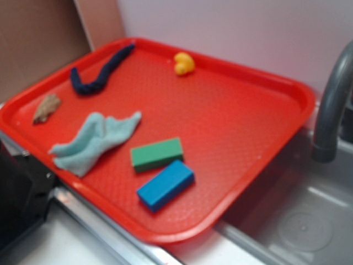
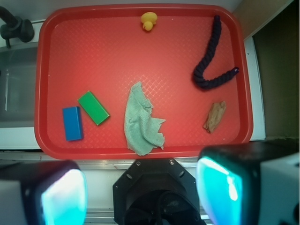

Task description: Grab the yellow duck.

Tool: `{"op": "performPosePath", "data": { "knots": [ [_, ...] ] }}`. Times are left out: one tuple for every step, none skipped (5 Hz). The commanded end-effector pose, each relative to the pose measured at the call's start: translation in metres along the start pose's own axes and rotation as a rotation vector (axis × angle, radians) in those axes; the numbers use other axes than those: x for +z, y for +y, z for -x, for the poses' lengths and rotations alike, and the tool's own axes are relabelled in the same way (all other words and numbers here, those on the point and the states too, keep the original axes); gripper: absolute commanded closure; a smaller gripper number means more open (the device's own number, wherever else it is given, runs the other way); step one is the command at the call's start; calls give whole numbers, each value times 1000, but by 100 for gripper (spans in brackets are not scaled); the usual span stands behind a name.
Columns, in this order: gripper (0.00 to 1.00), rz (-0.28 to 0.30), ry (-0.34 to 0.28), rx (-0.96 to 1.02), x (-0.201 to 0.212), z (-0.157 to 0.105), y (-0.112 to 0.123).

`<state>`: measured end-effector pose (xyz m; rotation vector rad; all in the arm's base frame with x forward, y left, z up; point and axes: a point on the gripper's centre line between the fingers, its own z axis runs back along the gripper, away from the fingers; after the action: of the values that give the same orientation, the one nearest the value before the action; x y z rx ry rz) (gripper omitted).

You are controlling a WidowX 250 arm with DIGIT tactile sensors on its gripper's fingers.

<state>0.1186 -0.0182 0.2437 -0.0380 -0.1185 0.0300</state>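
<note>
Approach stage: gripper (image 2: 140, 197) wide apart (nothing held), short of tray (image 2: 42, 93). Next, probably reaching across to duck (image 2: 148, 20) at far rim.

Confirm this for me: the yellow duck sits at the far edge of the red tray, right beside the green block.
Not quite. The yellow duck does sit at the far edge of the red tray, but alone; the green block lies near the opposite edge, beside the blue block. The wrist view shows it.

one red tray (image 2: 47, 84), one yellow duck (image 2: 148, 20), one dark blue rope (image 2: 212, 56), one brown scrap (image 2: 215, 116), one pale green cloth (image 2: 140, 121), one green block (image 2: 93, 108), one blue block (image 2: 72, 123), one grey faucet (image 1: 331, 105)
</note>
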Motion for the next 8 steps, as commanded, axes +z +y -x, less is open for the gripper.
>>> {"op": "performPosePath", "data": {
  "knots": [
    [0,0,0,0,0,0,0],
    [0,-136,63,77,-55,-44,22],
    [0,-118,36,2,-109,-91,39],
    [0,-124,7,20,-162,-137,48],
    [0,-69,-50,-5,-216,-183,48],
    [0,-116,-64,-55,-240,-226,32],
    [0,-152,-72,-60,-242,-237,25],
    [33,-160,-111,-53,-235,-238,24]
  ]
}}
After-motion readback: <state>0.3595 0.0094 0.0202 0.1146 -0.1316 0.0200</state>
